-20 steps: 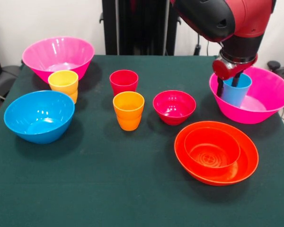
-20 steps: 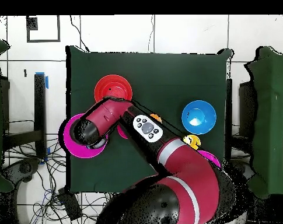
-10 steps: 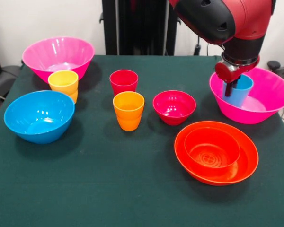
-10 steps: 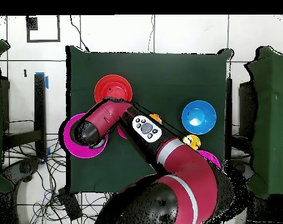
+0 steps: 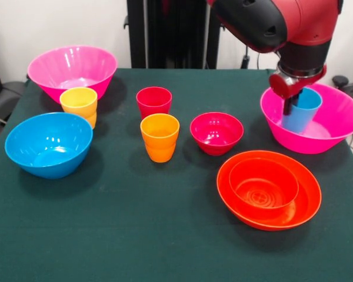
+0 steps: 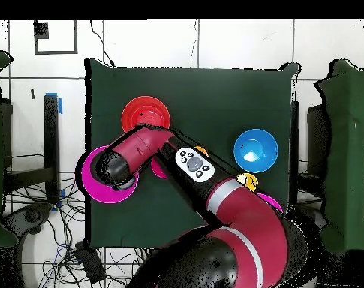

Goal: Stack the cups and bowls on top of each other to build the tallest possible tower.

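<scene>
Gripper (image 5: 292,101) fingers reach down at the rim of the blue cup (image 5: 301,110), which sits inside the pink bowl on the right (image 5: 335,126) in the front view. One dark finger (image 5: 287,106) shows against the cup's outer wall on its left side; the other is hidden, probably inside the cup, so the fingers appear narrowed on the cup's rim. The cup leans slightly, its mouth tipped toward the right, and whether its base rests on the bowl's floor cannot be told.

Across the green table (image 5: 135,235), the second pink bowl (image 5: 72,70) stands at the far left corner, with the yellow cup (image 5: 79,104) just in front of it and the blue bowl (image 5: 49,144) nearer still. Near the middle, the red cup (image 5: 153,101) stands just behind the orange cup (image 5: 160,137), and the crimson bowl (image 5: 216,133) sits beside them to the right. The small orange bowl (image 5: 263,183) is nested inside the wide shallow orange bowl (image 5: 309,202) at the front right.

From overhead, the red arm (image 6: 215,202) covers most of the pink bowl that holds the cup.
</scene>
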{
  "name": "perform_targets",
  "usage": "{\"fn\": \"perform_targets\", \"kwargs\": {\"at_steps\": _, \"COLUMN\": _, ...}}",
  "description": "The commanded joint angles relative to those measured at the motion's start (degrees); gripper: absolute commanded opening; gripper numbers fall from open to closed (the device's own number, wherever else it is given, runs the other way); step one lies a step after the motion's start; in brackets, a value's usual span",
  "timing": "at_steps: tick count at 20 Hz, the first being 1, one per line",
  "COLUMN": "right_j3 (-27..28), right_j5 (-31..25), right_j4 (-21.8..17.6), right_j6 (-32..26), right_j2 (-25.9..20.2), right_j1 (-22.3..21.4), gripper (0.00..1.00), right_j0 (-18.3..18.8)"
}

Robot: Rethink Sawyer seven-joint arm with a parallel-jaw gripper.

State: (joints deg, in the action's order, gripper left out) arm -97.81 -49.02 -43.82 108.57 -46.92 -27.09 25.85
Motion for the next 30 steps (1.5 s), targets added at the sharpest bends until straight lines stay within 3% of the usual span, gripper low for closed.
{"fn": "perform_targets", "kwargs": {"at_steps": 1, "right_j3": -0.4, "right_j5": -14.0, "right_j4": 8.0, "right_j6": -16.9, "right_j2": -3.4, "right_j1": -4.7, "gripper": 0.00, "right_j0": 3.7}}
{"fn": "perform_targets", "kwargs": {"at_steps": 11, "right_j3": 4.4, "right_j5": -17.4, "right_j4": 9.1, "right_j6": -17.0, "right_j2": -5.1, "right_j1": -5.8, "gripper": 0.00, "right_j0": 4.3}}
{"fn": "perform_targets", "kwargs": {"at_steps": 19, "right_j3": 11.3, "right_j5": -13.8, "right_j4": 7.5, "right_j6": -11.1, "right_j2": -3.7, "right_j1": -6.0, "gripper": 0.00, "right_j0": 2.2}}
{"fn": "perform_targets", "kwargs": {"at_steps": 30, "right_j3": 10.0, "right_j5": -8.9, "right_j4": 3.7, "right_j6": -6.6, "right_j2": -0.7, "right_j1": -10.2, "gripper": 0.00, "right_j0": 2.4}}
